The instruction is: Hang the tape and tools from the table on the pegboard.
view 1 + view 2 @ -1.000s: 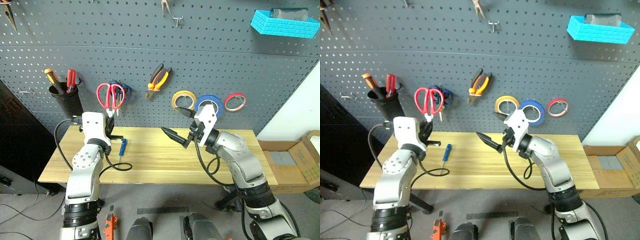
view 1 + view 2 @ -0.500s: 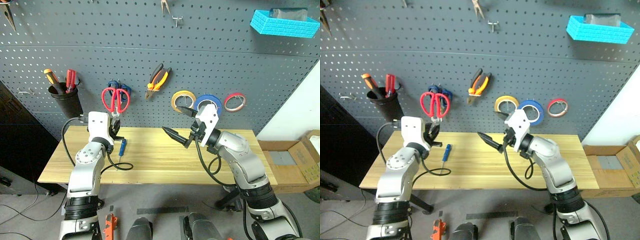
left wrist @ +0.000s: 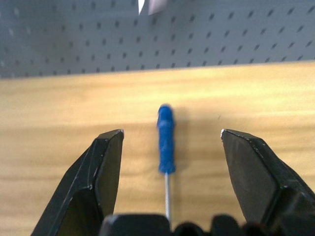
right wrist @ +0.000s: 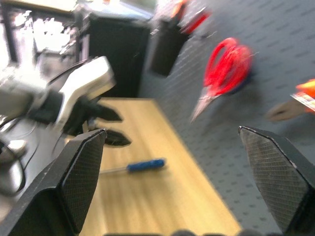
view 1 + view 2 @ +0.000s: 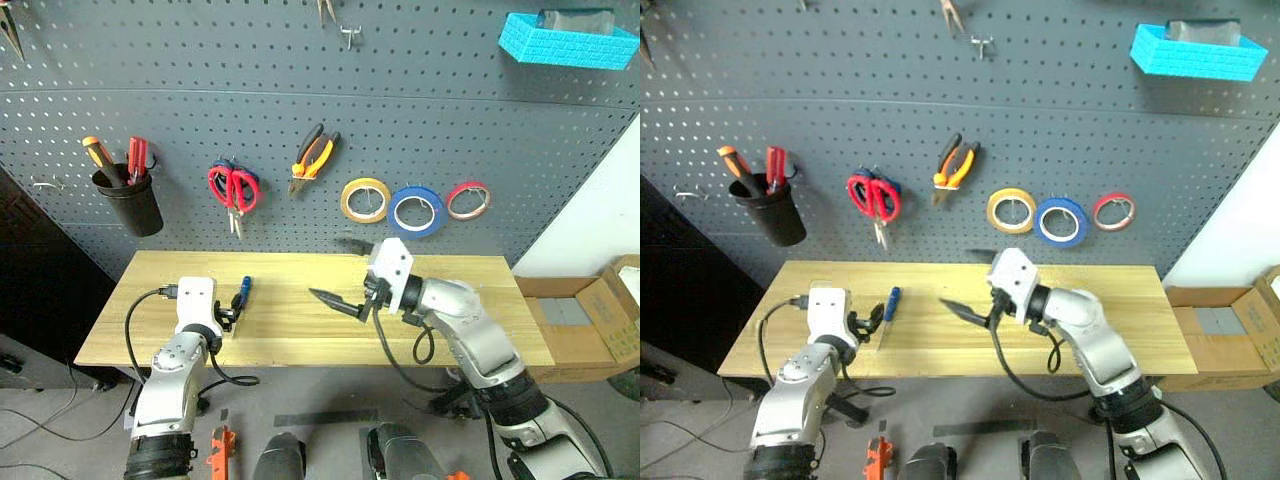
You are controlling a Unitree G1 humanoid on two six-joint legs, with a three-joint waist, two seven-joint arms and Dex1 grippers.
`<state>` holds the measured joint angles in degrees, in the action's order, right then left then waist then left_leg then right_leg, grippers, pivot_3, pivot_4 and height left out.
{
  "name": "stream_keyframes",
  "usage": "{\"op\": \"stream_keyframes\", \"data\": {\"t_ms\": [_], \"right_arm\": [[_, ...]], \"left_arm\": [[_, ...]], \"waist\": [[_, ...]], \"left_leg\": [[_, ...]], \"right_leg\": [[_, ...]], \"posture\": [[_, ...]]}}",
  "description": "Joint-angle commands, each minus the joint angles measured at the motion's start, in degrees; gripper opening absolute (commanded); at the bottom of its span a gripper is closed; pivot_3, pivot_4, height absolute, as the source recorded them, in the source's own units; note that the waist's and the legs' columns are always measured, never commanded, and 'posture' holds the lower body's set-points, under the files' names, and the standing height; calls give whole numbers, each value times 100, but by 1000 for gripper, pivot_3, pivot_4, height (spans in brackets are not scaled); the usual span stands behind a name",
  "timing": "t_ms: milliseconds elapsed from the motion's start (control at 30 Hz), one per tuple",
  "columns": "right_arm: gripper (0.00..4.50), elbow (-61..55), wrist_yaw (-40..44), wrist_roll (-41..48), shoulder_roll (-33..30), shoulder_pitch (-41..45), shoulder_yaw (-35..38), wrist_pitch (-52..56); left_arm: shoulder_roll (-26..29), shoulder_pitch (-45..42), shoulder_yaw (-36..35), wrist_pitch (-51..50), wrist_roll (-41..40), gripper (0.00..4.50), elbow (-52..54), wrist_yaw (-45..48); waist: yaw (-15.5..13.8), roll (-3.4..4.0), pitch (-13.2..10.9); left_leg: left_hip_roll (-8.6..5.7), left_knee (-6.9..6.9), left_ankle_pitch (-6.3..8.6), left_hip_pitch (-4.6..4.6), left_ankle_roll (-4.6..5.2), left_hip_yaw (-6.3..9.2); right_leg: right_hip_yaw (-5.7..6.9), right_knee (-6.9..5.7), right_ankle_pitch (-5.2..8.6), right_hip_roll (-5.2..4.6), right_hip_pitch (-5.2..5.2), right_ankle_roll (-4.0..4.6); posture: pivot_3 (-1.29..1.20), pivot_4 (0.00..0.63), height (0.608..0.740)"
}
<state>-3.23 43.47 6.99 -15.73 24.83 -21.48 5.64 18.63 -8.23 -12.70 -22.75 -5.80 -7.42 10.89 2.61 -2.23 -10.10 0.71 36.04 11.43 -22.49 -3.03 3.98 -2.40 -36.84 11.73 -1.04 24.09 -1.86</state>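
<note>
The blue screwdriver lies on the table, its shaft tip hidden behind the left gripper, whose fingers stand apart around it, empty. Three tape rolls hang on the pegboard (blue tape in the middle), the red scissors half covering a blue pair. Right gripper gapes wide, empty.

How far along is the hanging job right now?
Done: the blue tape roll, orange-and-black pliers and red-handled scissors hang on the dark grey pegboard. In hand: nothing; the open left claw frames the small blue-handled screwdriver. Left: that screwdriver, lying on the wooden table.
</note>
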Motion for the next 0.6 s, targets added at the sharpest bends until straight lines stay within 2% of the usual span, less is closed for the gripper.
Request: {"op": "stream_keyframes", "data": {"t_ms": [33,200,333,467,600], "right_arm": [[4500,547,200,-180,153,275,-129,-573],[4500,1292,224,-248,433,493,-135,-847],[4500,1390,203,-190,598,679,-62,-699],[4500,1178,221,-161,566,625,-1,-553],[4500,990,234,-161,519,530,10,-462]], "left_arm": [[398,-638,-259,532,-71,3369,-1040,204],[656,-1572,-74,1263,83,3369,-2792,519],[584,-2521,80,1653,79,3369,-4400,1019],[505,-2824,201,1933,108,3369,-5043,1305],[503,-2919,161,1995,81,3369,-5275,1144]], "waist": [[10,1,-101],[-7,1,-239],[-39,-7,-391],[12,-8,-490],[69,-16,-572]], "left_leg": [[1,2,0,-1,0,0],[-3,-2,0,-27,6,-2],[-3,-15,3,-42,9,9],[-3,-17,9,-49,7,10],[0,-19,10,-48,6,14]], "right_leg": [[1,0,0,-1,0,1],[-1,-4,1,-4,14,-5],[12,-6,-6,-1,28,-31],[12,-3,-3,-2,31,-36],[13,-7,-1,-1,33,-36]], "posture": [[-40,233,740],[-34,266,740],[-46,291,740],[-65,302,740],[-74,305,740]]}}
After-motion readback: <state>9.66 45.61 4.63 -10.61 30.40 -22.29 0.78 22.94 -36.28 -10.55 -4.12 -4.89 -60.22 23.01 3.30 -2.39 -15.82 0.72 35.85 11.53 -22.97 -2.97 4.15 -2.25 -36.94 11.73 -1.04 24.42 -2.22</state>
